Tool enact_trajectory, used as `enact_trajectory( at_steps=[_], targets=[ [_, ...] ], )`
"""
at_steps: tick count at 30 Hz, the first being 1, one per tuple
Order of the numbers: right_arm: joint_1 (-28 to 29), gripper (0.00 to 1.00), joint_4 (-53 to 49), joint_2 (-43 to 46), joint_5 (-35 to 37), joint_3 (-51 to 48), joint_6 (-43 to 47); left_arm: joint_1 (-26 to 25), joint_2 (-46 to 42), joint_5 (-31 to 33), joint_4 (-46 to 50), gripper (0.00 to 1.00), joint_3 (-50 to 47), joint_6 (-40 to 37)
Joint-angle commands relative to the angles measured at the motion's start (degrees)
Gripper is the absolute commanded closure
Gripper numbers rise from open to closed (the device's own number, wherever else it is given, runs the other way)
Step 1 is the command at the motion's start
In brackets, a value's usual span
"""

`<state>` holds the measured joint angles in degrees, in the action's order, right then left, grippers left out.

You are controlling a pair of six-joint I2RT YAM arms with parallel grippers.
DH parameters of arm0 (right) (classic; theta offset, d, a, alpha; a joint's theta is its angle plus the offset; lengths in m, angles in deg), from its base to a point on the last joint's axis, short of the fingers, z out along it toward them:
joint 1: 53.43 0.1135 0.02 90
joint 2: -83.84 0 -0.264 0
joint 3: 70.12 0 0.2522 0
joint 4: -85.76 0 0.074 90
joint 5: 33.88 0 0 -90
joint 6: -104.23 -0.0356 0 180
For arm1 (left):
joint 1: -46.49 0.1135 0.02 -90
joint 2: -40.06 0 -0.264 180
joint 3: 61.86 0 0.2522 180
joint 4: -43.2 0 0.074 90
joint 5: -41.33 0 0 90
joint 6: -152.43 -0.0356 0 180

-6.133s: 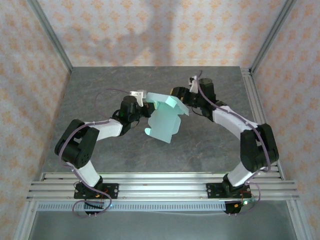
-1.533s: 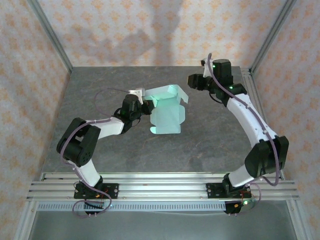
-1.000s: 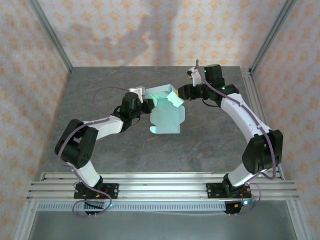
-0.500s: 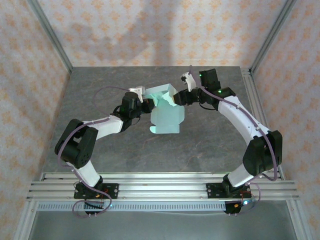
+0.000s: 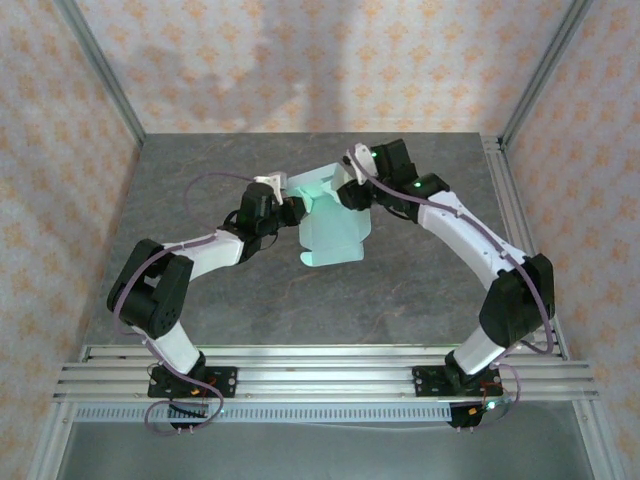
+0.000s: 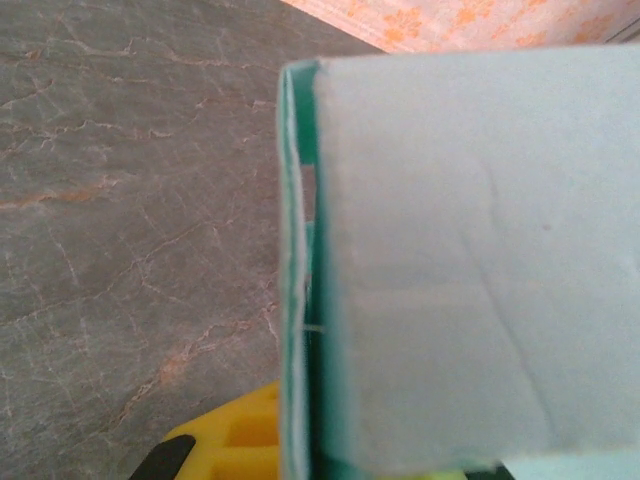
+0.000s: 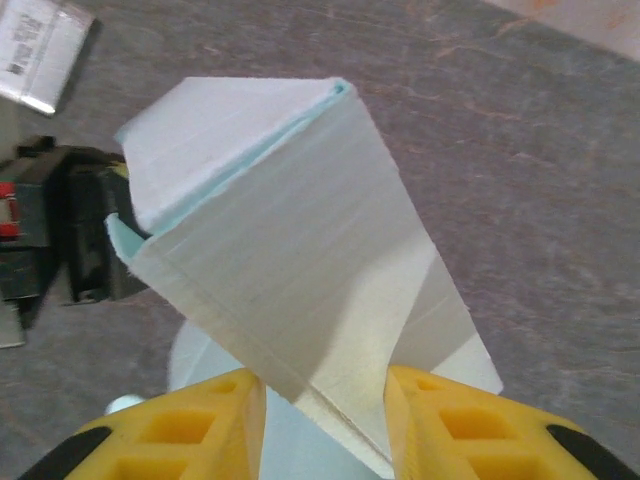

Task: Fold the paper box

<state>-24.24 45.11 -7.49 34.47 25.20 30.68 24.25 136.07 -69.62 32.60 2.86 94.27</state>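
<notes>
Two pincers meet the paper box (image 5: 335,238) mid-frame: left pincer (image 5: 291,208) clamps its left edge, right pincer (image 7: 325,385) straddles the upper flap, jaws part-open

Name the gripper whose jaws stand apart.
The right gripper: its yellow fingers straddle a flap of the box, while the left gripper is clamped shut on its edge.
</notes>
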Motion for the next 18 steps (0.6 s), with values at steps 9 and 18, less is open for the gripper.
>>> enact_trajectory(
  at_steps=[9, 18],
  targets=[
    [7.92, 0.7, 9.17, -2.91, 25.1, -1.13, 5.62, -0.62, -3.28, -2.69, -2.01, 1.0, 0.2, -0.11],
    [11.17, 0.82, 12.53, -6.55, 34.77, 0.27, 7.2, -0.79, -3.8, -3.32, -1.75, 1.0, 0.5, -0.12]
  ],
)
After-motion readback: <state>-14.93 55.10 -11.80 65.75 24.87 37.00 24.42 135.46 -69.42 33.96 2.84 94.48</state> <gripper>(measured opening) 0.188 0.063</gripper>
